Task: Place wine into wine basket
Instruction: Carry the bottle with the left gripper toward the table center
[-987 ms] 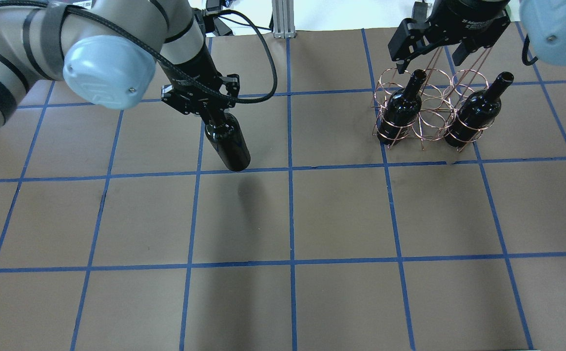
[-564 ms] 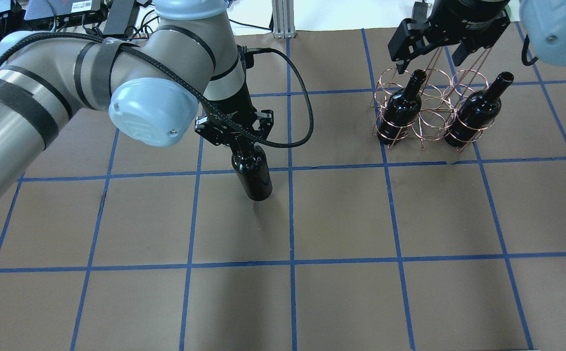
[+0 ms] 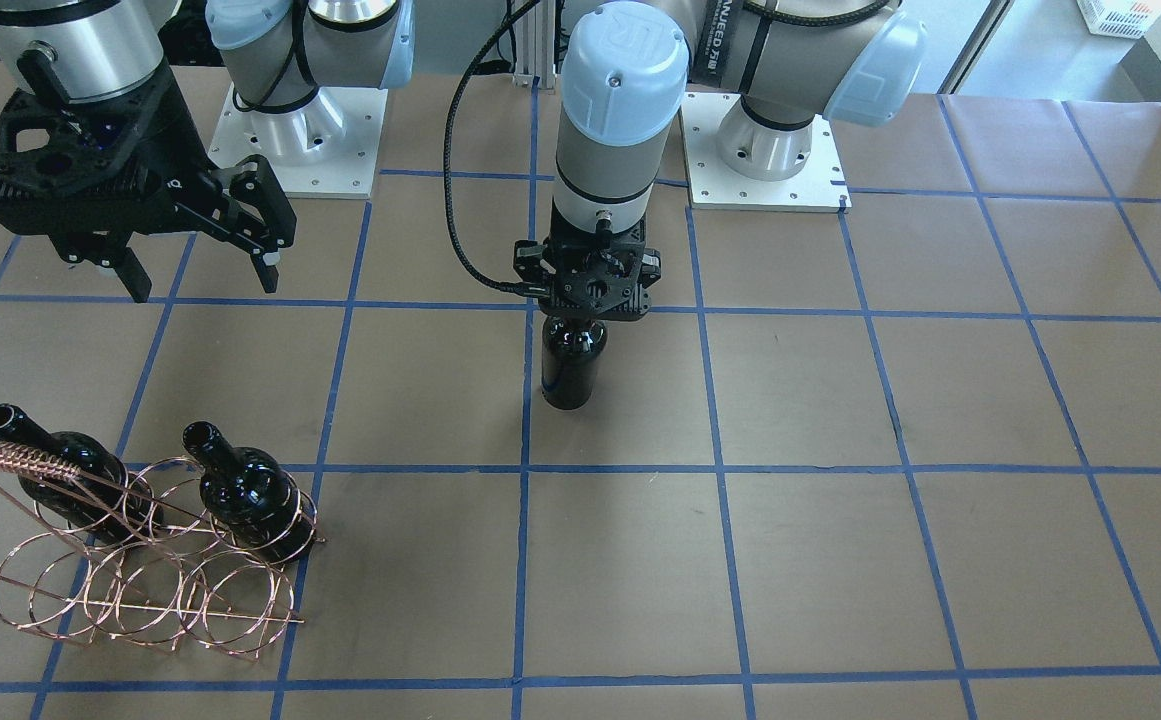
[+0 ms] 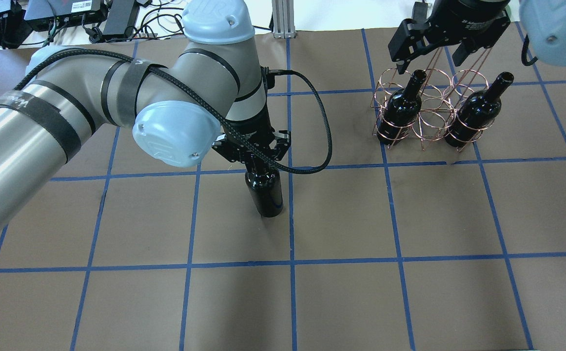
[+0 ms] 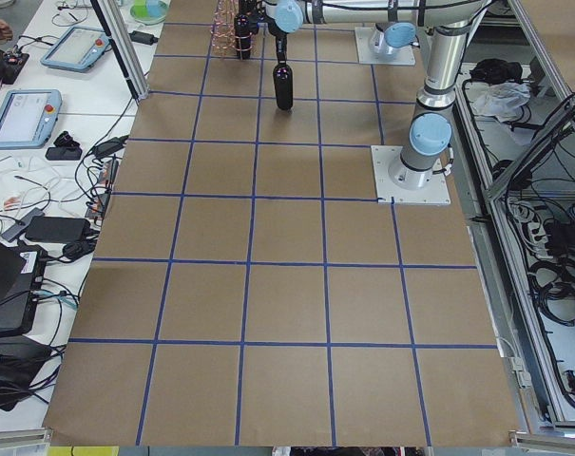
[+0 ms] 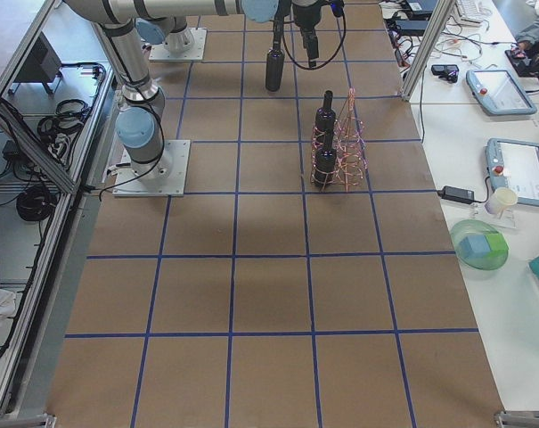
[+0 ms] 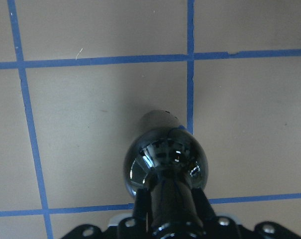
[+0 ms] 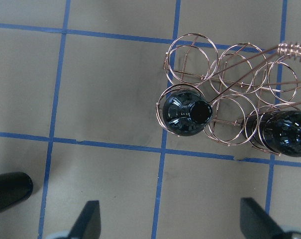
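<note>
Left gripper [image 4: 253, 163] clamps the neck of the glossy near-black glass wine bottle [image 4: 265, 195], whose body hangs below its jaws. Right gripper [image 3: 202, 280] gapes wide, with the copper thin-wire wine basket [image 3: 140, 590] below, slightly aside.

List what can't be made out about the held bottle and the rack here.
- Mouth of the wine bottle: covered by the left gripper in the overhead, front and left wrist views.
- Gap between its base and the table: side views too small.
- Handle of the wine basket and one racked bottle: cut off by the right wrist view's right edge.
</note>
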### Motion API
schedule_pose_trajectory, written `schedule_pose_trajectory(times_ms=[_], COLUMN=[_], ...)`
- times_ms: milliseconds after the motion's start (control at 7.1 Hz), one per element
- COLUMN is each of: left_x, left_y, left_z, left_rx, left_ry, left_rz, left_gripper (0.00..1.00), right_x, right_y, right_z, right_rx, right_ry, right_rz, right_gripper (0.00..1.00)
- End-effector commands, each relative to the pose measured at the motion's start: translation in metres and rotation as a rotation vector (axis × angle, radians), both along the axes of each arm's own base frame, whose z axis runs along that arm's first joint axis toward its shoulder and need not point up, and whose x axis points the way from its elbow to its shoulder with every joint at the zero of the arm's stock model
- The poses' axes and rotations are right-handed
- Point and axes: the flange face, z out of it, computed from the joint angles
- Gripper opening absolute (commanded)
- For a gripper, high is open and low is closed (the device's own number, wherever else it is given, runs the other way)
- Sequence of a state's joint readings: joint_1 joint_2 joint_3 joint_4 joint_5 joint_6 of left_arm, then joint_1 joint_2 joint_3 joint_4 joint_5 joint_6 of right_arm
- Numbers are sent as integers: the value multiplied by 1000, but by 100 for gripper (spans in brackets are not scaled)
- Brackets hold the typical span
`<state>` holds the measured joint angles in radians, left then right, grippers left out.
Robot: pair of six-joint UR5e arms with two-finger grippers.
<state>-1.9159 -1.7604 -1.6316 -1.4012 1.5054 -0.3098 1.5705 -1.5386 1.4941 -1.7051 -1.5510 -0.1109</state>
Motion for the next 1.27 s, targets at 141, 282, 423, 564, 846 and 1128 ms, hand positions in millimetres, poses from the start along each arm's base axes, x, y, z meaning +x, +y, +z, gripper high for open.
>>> schedule_pose_trajectory(times_ms=[141,282,423,564,846,1128], left_x=[-4,-5,-3,-4,-4,-5], left_y=[1,3,4,5,5,4], left_z=[-3,-7,-10,-11,-12,-12], left_rx=[18,26,33,35,35,34], left_ry=[25,22,18,19,20,24], left_rz=[-1,-6,-5,-5,-11,-20], left_gripper=[0,0,0,0,1,100], right_x=[0,0,0,0,-1,-1], right_y=[0,0,0,0,0,-1], right_z=[0,0,0,0,1,-4], right_rx=[-1,-1,-1,-2,-4,16], right_ry=[2,0,0,0,13,15], right_rz=[3,1,0,-2,-6,0], right_gripper=[100,100,100,100,100,100])
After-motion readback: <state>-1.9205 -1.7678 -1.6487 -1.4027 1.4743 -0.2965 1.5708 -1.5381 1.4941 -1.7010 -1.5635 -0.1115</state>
